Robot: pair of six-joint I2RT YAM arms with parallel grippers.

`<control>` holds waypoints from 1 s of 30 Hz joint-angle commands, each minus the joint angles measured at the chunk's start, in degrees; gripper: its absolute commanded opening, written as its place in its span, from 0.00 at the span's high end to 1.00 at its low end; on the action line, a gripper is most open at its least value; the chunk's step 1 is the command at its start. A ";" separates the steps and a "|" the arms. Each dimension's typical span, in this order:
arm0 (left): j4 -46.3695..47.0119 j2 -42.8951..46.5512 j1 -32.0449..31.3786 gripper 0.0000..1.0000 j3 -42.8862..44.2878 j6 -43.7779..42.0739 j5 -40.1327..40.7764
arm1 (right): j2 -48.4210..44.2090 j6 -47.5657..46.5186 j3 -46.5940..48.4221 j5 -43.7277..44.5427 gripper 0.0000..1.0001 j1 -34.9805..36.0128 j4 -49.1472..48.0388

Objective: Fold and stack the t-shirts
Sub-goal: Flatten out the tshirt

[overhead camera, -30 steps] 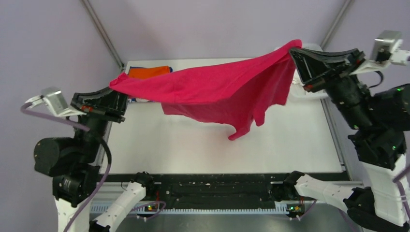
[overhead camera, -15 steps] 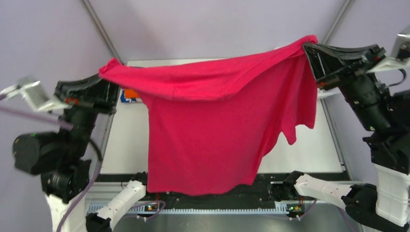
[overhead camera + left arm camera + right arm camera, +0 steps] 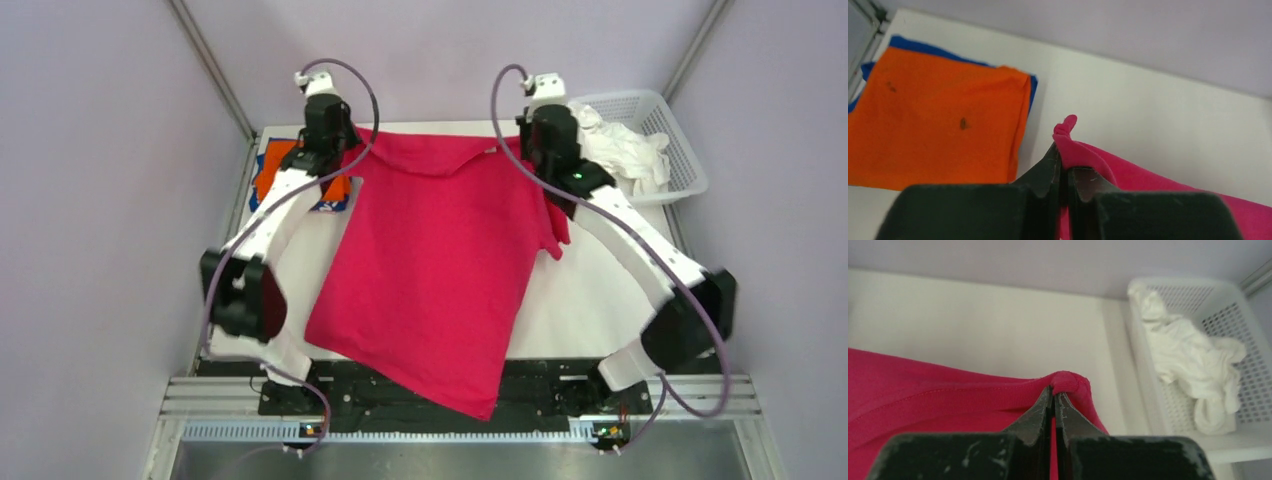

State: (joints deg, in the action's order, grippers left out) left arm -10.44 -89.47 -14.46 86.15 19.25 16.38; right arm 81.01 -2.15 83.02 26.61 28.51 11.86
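Observation:
The magenta-red t-shirt (image 3: pixel 430 270) lies spread down the table, its bottom hem hanging over the near edge. My left gripper (image 3: pixel 345 150) is shut on its far left shoulder; the left wrist view shows the pinched cloth (image 3: pixel 1070 145) between the jaws. My right gripper (image 3: pixel 525 155) is shut on its far right shoulder, and the right wrist view shows that cloth (image 3: pixel 1068 382) pinched. The orange t-shirt (image 3: pixel 290 172) lies folded on the blue one (image 3: pixel 322 205) at the far left; both show in the left wrist view, orange (image 3: pixel 933 115) over blue (image 3: pixel 913 44).
A white mesh basket (image 3: pixel 680 160) at the far right holds crumpled white cloth (image 3: pixel 625 150); it also shows in the right wrist view (image 3: pixel 1248 365). Both arms reach to the table's far edge. Bare table (image 3: pixel 610 280) lies right of the red shirt.
Both arms swung from the sides and high up to the far edge of the table. The red shirt went from hanging in the air to lying spread on the table.

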 commanded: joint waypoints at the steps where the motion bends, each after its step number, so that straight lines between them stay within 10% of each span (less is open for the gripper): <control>1: -1.88 -17.25 2.68 0.81 9.49 1.99 1.22 | 12.36 6.80 -1.03 -5.93 1.00 -4.80 -8.70; 4: -6.62 -27.39 2.68 0.48 18.63 3.14 -0.38 | 23.60 11.10 2.23 -9.36 0.70 -6.91 -10.73; 6: -6.20 -29.23 2.60 0.07 20.12 3.62 -2.56 | 29.74 13.63 6.09 -11.23 0.45 -8.17 -8.79; 10: -1.55 -25.94 2.59 0.02 14.63 5.43 -6.25 | 32.43 16.36 8.60 -12.76 0.07 -9.51 -7.39; 23: -0.69 1.51 -9.12 0.01 -22.88 18.88 -8.30 | 20.94 24.02 -12.22 -19.61 0.01 -10.25 -11.35; 30: -1.58 1.79 -9.98 0.01 -33.29 25.72 -9.70 | 21.60 28.95 -19.30 -25.28 0.01 -10.24 -15.75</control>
State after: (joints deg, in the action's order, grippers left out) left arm -11.73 -86.63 -25.23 54.57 39.68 6.50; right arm 103.22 22.83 65.54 5.02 18.57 0.38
